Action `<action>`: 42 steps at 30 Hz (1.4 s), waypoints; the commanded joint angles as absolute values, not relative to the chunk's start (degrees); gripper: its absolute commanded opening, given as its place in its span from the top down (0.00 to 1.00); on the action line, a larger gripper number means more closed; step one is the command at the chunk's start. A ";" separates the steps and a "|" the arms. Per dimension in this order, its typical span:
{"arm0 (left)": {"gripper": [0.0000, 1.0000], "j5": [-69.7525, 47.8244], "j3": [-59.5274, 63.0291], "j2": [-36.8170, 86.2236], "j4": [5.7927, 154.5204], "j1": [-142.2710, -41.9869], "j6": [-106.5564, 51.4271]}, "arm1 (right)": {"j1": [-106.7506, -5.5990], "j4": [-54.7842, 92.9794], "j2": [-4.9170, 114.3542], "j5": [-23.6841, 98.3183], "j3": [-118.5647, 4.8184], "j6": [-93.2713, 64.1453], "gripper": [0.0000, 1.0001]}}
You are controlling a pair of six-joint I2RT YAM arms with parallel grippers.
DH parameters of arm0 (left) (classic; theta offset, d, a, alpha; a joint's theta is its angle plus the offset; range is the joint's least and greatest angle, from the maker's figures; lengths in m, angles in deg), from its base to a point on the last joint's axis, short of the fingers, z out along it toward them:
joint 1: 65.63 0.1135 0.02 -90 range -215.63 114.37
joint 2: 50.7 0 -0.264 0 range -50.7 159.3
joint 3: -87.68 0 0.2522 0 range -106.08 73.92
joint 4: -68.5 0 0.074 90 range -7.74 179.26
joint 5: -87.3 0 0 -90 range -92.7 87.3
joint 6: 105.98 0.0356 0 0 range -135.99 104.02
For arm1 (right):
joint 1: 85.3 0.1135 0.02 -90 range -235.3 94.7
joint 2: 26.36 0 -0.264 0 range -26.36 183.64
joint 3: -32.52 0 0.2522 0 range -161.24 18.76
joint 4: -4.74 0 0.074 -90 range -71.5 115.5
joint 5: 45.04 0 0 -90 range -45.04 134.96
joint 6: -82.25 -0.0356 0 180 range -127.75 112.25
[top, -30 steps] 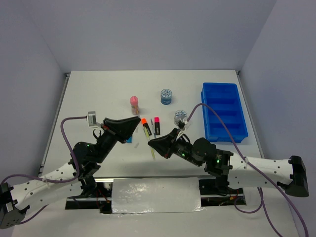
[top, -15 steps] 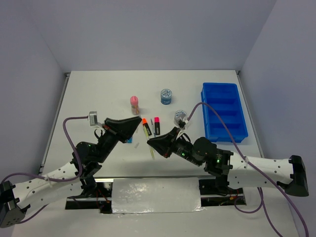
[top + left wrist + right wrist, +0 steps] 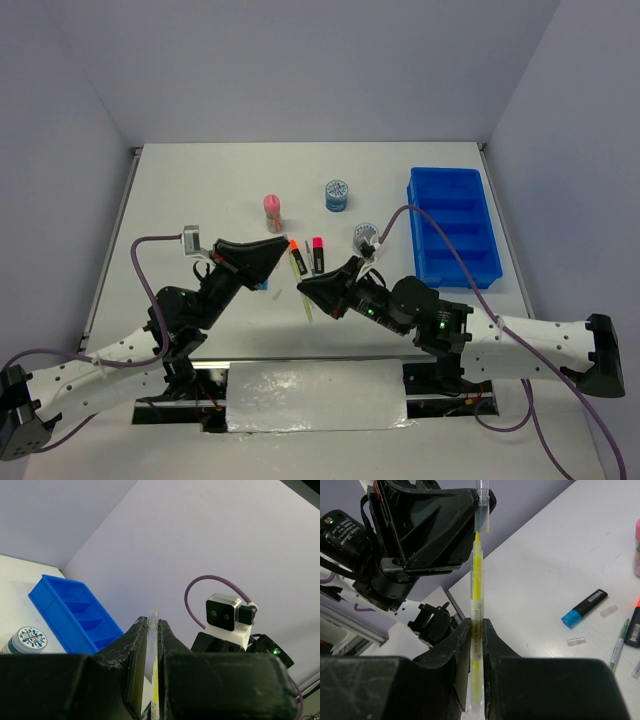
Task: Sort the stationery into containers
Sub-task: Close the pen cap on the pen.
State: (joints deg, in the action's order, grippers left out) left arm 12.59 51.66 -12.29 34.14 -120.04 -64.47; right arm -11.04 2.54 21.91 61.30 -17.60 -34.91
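Observation:
My right gripper (image 3: 476,625) is shut on a thin yellow highlighter pen (image 3: 476,580) and holds it up, tip outward. My left gripper (image 3: 150,626) is shut on a small clear pen cap (image 3: 153,617). In the right wrist view the cap (image 3: 482,515) sits just beyond the pen's tip, in line with it. In the top view the two grippers, left (image 3: 278,250) and right (image 3: 304,288), meet above the table's near middle. The blue tray (image 3: 452,226) lies at the right. Orange-capped (image 3: 296,258) and pink-capped (image 3: 317,254) highlighters lie between them.
A pink-topped tube (image 3: 272,208) and two tubs with patterned lids (image 3: 337,194) (image 3: 366,238) stand behind the grippers. A blue-capped highlighter (image 3: 582,607), two loose clear caps (image 3: 609,611) (image 3: 575,641) and a green pen (image 3: 618,647) lie on the table.
My left arm has edged slightly to the right, bringing the cap closer to the pen tip. The right arm has hardly moved.

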 commanded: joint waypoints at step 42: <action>1.00 11.18 50.54 -12.73 31.02 -119.86 -63.27 | -10.59 2.95 22.33 61.66 -21.93 -34.12 1.00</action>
State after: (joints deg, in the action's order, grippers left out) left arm 11.95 51.66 -12.53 34.27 -120.02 -64.17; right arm -11.02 3.87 22.67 60.84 -19.02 -34.91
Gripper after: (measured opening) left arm 0.228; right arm 0.177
